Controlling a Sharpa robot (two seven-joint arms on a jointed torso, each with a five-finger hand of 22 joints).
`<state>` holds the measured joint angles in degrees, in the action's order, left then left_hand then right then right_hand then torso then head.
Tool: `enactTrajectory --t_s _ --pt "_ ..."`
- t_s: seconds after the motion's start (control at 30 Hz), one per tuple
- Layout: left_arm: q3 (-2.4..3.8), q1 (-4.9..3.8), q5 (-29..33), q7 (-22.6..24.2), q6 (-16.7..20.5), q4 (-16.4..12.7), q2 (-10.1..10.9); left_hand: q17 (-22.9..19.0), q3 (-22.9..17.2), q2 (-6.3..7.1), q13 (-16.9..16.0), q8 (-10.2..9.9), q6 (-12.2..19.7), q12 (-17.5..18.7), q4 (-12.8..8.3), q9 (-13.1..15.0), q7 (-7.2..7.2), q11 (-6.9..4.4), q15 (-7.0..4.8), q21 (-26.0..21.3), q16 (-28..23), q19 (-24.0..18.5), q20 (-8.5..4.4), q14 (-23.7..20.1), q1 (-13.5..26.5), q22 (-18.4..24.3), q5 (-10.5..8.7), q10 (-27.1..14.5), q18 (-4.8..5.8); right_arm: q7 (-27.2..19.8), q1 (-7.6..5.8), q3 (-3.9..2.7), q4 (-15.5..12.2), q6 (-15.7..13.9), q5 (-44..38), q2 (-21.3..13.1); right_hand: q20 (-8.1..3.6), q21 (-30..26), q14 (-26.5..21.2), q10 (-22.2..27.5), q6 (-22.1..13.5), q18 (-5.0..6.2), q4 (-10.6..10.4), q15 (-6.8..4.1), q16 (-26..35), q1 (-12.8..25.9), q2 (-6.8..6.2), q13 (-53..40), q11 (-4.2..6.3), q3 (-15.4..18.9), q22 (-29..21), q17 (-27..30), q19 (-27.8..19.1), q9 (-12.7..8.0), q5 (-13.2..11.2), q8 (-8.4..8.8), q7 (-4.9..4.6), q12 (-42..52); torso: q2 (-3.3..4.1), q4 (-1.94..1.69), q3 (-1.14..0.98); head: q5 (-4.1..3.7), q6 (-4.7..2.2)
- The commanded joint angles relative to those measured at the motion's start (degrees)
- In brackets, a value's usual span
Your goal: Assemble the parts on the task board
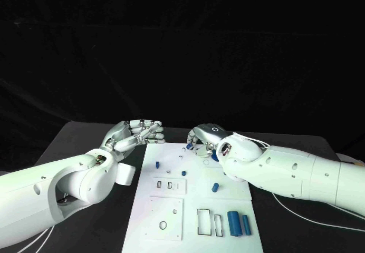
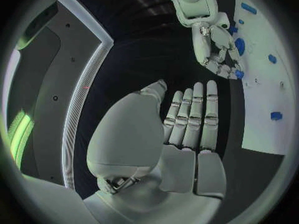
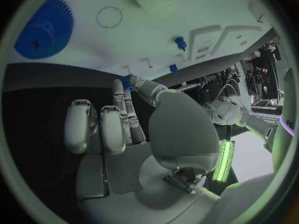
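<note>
The white task board (image 1: 171, 211) lies in the middle of the black table. My right hand (image 1: 204, 138) hovers over the board's far edge and pinches a small blue part (image 3: 126, 81) between thumb and a fingertip; the same part (image 2: 239, 74) sits at its fingertips just above the board. A blue gear (image 3: 44, 27) lies flat on the board beside that hand. My left hand (image 1: 138, 134) hangs off the board's far left corner, fingers straight and side by side (image 2: 194, 117), holding nothing. Small blue pegs (image 1: 157, 164) (image 1: 183, 172) stand in the board.
Another blue piece (image 1: 215, 186) lies mid-board. A thick blue cylinder (image 1: 239, 223) and a thin blue bar (image 1: 218, 221) sit at the board's near right, beside a rectangular slot (image 1: 204, 221). A white plate with cut-outs (image 1: 169, 185) sits left of centre. Black table (image 1: 91, 137) surrounds the board.
</note>
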<state>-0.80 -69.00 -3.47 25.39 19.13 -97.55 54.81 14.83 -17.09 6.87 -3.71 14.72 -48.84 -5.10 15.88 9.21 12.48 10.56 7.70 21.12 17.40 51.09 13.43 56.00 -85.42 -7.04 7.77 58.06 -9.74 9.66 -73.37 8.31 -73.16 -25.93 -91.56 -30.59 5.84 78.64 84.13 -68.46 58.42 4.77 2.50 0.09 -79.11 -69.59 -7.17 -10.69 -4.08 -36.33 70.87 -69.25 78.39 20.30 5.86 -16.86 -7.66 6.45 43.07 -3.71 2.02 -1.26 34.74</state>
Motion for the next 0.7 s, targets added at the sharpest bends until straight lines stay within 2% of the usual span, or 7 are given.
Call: enactTrajectory --t_s 0.03,0.3,0.43,0.7 --pt "0.06 -0.17 -0.08 0.27 -1.12 -0.05 -0.2 0.05 -0.48 -0.02 -0.07 -0.33 0.49 0.28 0.01 -0.08 1.53 0.14 0.13 -0.34 -0.26 -0.08 0.28 -0.09 -0.53 0.09 -0.06 -0.07 -0.72 0.93 0.06 -0.02 0.89 -1.12 -0.61 0.72 0.02 0.12 2.25 -0.12 0.02 -0.61 -0.57 -0.34 -0.23 0.49 0.15 0.1 -0.11 -0.1 -0.05 0.08 0.15 2.07 -0.28 -1.31 0.14 -0.22 0.02 -0.01 0.04 0.17 0.01" --pt "0.06 -0.44 -0.08 0.26 -1.18 -0.12 -0.29 0.05 -0.48 -0.02 -0.07 -0.33 0.49 0.28 0.01 -0.08 1.53 0.14 0.13 -0.34 -0.26 -0.08 0.28 -0.09 -0.53 0.09 -0.06 -0.07 -0.72 0.65 0.42 -0.02 2.56 -0.55 -0.53 2.01 0.03 0.11 2.24 -0.08 -0.08 -0.61 -0.63 -0.32 -0.24 0.57 0.08 0.14 -0.13 -0.11 -0.04 0.1 0.13 2.12 -0.34 -1.3 0.12 -0.27 0.09 -0.09 0.03 0.45 0.26" --pt "0.06 -0.75 -0.08 0.24 -1.2 -0.19 -0.26 0.11 -0.65 0.01 -0.07 -0.4 0.53 0.39 -0.02 -0.1 1.55 0.17 0.16 -0.36 -0.34 -0.11 0.3 -0.14 -0.66 0.12 -0.06 -0.1 -0.71 0.23 0.68 -0.01 2.95 -0.37 -0.28 2.5 0.06 0.03 2.2 -0.04 -0.23 -0.59 -0.81 -0.27 -0.21 0.85 -0.1 0.19 -0.19 -0.04 -0.14 0.22 0.03 2.21 -0.46 -1.28 0.05 -0.34 0.18 0.13 -0.03 0.81 0.33" --pt "0.05 -1.0 -0.08 0.2 -1.24 -0.16 -0.29 0.11 -0.65 0.01 -0.07 -0.4 0.53 0.39 -0.02 -0.1 1.55 0.17 0.16 -0.36 -0.34 -0.11 0.3 -0.14 -0.66 0.12 -0.06 -0.1 -0.71 -0.25 1.04 -0.01 3.73 -0.09 -0.03 3.25 0.08 -0.03 2.14 -0.03 -0.32 -0.57 -0.92 -0.24 -0.09 1.0 -0.18 0.23 -0.21 0.0 -0.23 0.48 -0.05 2.27 -0.56 -1.27 0.03 -0.37 0.17 0.09 0.05 1.07 0.54"
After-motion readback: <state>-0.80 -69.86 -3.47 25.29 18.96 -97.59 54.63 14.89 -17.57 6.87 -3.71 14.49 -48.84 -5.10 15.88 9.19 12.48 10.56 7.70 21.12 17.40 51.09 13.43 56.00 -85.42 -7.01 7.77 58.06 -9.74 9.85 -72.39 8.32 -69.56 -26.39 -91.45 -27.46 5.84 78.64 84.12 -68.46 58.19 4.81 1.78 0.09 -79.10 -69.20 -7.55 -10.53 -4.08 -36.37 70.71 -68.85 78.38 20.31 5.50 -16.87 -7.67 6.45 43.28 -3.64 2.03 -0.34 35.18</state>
